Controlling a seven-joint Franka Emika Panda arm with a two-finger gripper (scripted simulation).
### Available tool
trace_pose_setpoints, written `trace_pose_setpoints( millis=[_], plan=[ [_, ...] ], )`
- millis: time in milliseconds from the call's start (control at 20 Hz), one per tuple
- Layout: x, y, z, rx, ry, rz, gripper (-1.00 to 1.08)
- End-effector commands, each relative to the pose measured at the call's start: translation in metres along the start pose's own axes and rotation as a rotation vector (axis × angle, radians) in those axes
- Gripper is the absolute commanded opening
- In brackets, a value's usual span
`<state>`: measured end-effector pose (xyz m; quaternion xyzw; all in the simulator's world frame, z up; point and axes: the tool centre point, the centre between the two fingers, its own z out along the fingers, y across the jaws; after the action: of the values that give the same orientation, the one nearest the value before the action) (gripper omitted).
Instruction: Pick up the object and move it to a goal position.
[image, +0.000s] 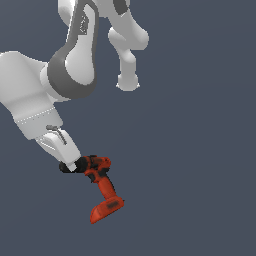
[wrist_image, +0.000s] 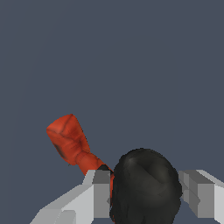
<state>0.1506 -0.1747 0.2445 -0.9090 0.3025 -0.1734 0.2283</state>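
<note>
Robot gripper (image: 71, 166) pinching a red-orange drill (image: 101, 187) by its black chuck (wrist_image: 146, 186).
The drill's handle and flat battery base (image: 106, 210) extend away from the gripper, against plain dark grey.

drill (image: 102, 186) chuck (wrist_image: 146, 188) between jaws

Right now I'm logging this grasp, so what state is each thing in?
drill: gripped at its black chuck, tilted, battery base lowest in the exterior view.
gripper: shut on the drill, fingers either side of the chuck.
</note>
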Motion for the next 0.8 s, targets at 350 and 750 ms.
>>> trace_pose_setpoints(
  millis=[350,750],
  plan=[
    [0.030,-0.009,-0.034,0.006,0.004,-0.003,-1.00],
    [0.032,-0.006,-0.033,0.003,-0.003,0.000,-1.00]
  ],
)
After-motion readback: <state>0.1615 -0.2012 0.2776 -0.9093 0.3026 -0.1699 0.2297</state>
